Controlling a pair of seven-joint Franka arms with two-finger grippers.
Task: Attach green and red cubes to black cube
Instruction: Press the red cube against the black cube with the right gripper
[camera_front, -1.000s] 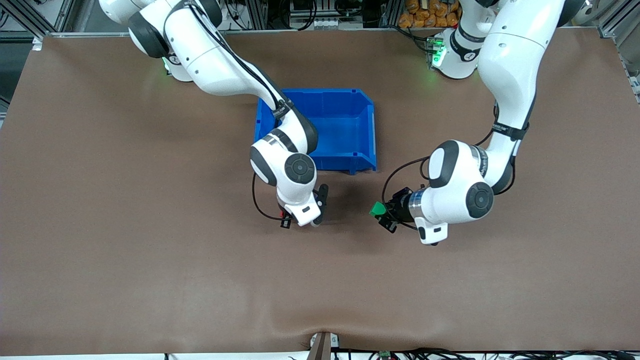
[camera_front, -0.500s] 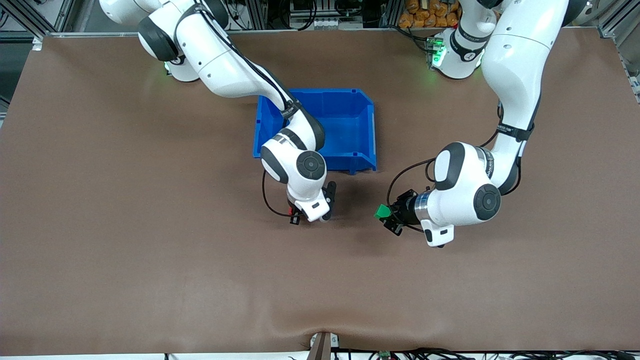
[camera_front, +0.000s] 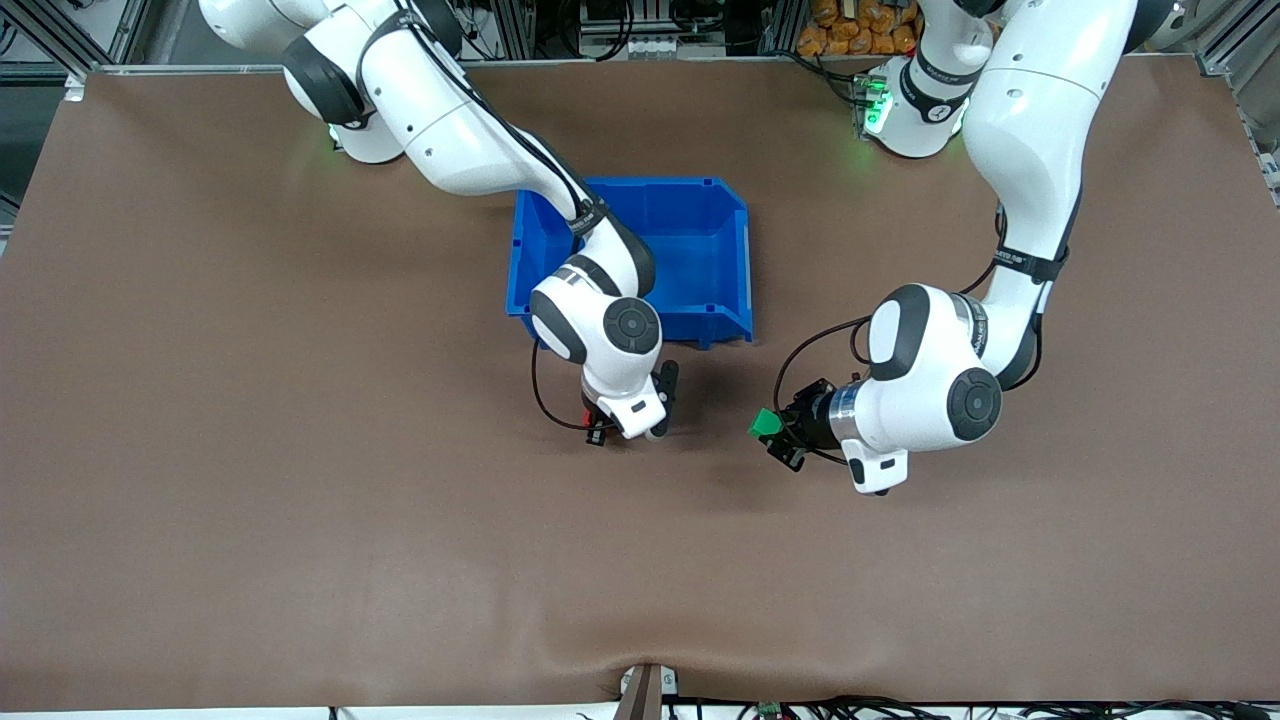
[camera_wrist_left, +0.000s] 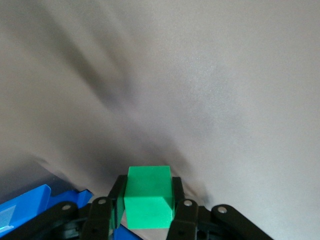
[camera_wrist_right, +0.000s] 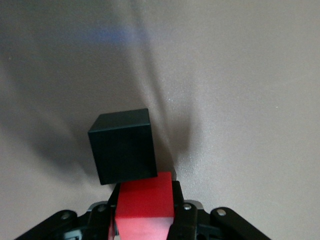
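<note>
Take the blue bin as your landmark on the table.

Your right tool sits over the table just nearer to the front camera than the bin's front wall, toward the right arm's end of it. Its fingers are clamped on the red cube; in the front view only a sliver of red shows under the wrist. The right wrist view shows the black cube pressed against the red cube's outer face, resting on the table with nothing gripping it. Its shadow falls on the table around it. In the front view you cannot pick the black cube out from the tool's dark parts.

Your left tool hangs over the table nearer to the front camera than the bin's front corner at the left arm's end, and well apart from the right tool. Its fingers are closed on the green cube, which sticks out from the tip toward the right tool. A corner of the bin shows at the edge of the left wrist view.
</note>
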